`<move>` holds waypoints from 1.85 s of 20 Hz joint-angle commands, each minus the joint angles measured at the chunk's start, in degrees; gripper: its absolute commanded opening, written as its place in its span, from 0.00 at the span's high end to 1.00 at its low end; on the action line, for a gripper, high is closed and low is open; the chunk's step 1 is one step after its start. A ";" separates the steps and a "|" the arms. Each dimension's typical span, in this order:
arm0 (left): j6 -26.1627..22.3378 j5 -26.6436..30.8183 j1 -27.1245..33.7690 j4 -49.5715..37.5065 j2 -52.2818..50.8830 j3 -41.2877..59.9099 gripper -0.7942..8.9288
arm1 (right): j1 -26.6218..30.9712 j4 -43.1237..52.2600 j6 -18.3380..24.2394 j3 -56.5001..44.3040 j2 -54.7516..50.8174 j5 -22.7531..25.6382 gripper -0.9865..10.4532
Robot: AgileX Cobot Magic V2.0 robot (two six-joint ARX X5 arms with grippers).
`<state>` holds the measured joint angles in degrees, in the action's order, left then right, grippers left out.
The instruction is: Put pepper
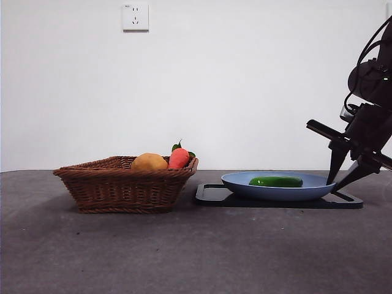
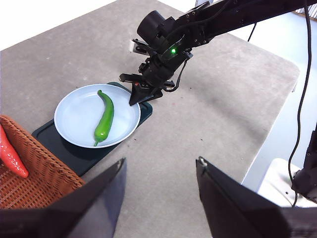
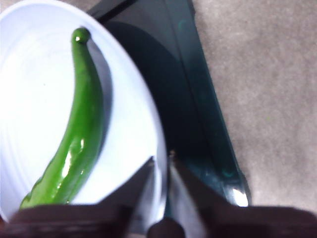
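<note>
The right gripper, fingers pressed almost together, pinches the right rim of a pale blue plate where the glossy green pepper lies. The left gripper, fingers spread, hovers apart over the grey tabletop.

No text, label, brand, number or sign can be read in any of the three views, whether on the wall socket, the plate, the tray or the basket.
</note>
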<state>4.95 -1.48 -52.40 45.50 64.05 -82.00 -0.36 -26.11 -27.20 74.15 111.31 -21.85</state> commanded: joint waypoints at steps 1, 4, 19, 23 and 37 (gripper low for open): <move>-0.48 0.00 -0.35 -0.20 0.39 -0.90 0.66 | -0.15 -0.20 1.27 1.14 0.96 0.13 0.76; -0.50 0.02 -0.35 0.22 0.37 -0.90 0.66 | -0.07 -2.43 3.37 1.14 -1.40 -0.11 0.75; -2.21 2.93 -0.35 5.07 0.39 -0.90 0.67 | -9.20 -40.13 22.38 1.14 -47.56 0.96 0.76; -2.19 2.93 -0.35 7.10 0.39 -0.90 0.67 | -14.10 -48.46 22.38 1.14 -55.25 0.96 0.79; -1.97 2.86 -0.35 6.99 0.39 -0.90 0.91 | -15.19 -52.37 24.92 1.14 -58.75 0.96 0.90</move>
<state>3.44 1.32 -52.40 53.34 64.05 -82.00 -15.38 -77.71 -2.13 74.26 52.21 -20.97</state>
